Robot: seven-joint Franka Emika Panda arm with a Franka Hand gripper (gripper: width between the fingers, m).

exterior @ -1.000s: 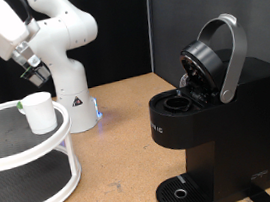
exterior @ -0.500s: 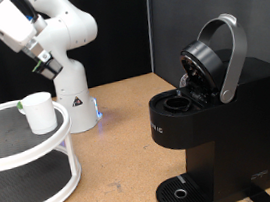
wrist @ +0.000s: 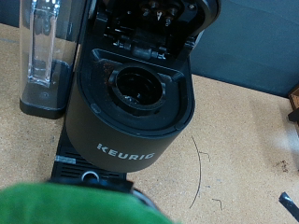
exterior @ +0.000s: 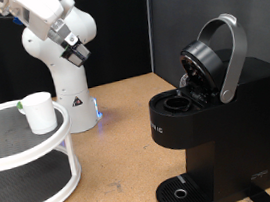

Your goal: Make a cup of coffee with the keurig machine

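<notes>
The keurig machine stands at the exterior view's right with its lid raised and its pod chamber open and empty. The wrist view looks down on the machine and into the empty chamber. My gripper is high at the upper left, well apart from the machine. A blurred green pod fills the near edge of the wrist view, close at the fingers. The white cup stands on the top shelf of a round rack, clear of the gripper.
The white two-tier round rack takes up the exterior view's left. The arm's white base stands behind it. The machine's clear water tank shows beside the chamber. The round drip tray holds nothing. A black backdrop stands behind the table.
My gripper has moved from above the cup toward the exterior view's right, closer to the machine, and has turned. The cup, rack and machine have not moved.
</notes>
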